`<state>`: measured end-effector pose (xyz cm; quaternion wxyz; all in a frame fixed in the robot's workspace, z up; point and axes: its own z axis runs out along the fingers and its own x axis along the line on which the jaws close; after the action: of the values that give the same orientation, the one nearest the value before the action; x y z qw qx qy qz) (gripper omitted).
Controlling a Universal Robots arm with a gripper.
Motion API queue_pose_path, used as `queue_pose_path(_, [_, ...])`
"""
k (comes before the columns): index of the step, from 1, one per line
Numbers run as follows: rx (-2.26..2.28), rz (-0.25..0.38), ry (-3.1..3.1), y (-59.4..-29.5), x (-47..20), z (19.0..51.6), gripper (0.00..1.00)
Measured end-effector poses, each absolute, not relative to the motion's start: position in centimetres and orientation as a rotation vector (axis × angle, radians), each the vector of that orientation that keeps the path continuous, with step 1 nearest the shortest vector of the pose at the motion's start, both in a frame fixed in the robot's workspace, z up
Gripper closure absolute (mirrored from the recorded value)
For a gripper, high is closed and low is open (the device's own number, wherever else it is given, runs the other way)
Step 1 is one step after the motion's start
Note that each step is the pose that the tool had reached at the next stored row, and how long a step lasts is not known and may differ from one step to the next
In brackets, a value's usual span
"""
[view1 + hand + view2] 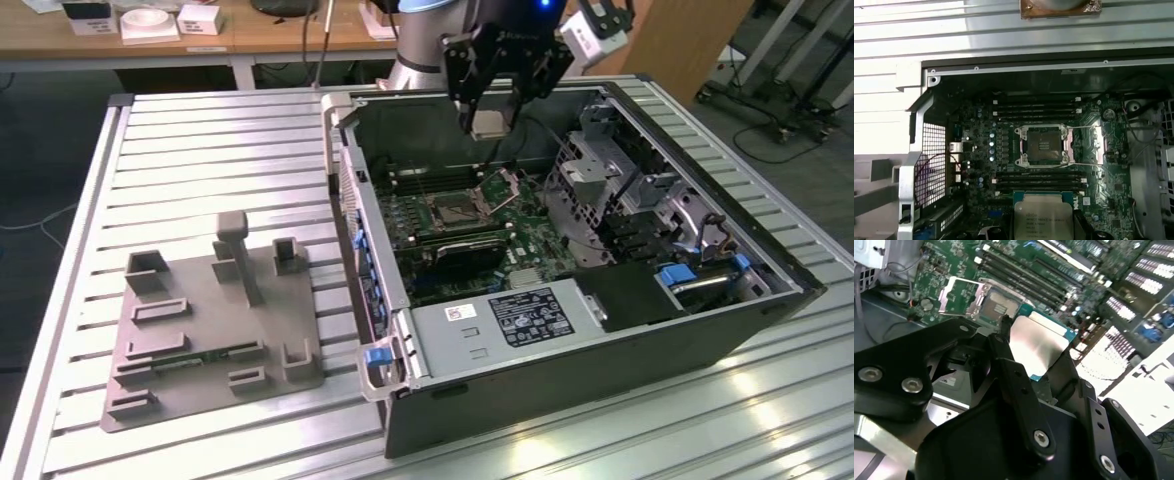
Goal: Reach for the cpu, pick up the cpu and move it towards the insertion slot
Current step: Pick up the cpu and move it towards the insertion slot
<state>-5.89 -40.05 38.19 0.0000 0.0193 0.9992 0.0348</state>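
Observation:
My black gripper [490,112] hangs over the back part of the open computer case [400,330] and is shut on the cpu [490,123], a small pale square chip held by its edges. In the second wrist view the cpu's silvery face [1036,345] sits between dark fingers [1004,347]. In the first wrist view the cpu [1041,217] is seen with print on its face. The insertion slot [447,212] lies below the chip on the green motherboard, its metal frame swung open and its wire lever raised. The slot also shows in both wrist views [994,307] [1044,145]. The chip is in the air, apart from the slot.
Long memory slots [1036,111] flank the socket on both sides. A drive cage [607,190] and the case's walls stand around the motherboard. A grey plastic fixture [207,320] with upright blocks rests on the slatted metal table [227,140], at the exterior view's left.

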Motion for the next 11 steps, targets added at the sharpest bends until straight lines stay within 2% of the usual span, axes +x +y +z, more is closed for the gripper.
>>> queue_pose_path(11, [0.060,0.109,3.137,-36.5,-5.2,37.4,0.46])
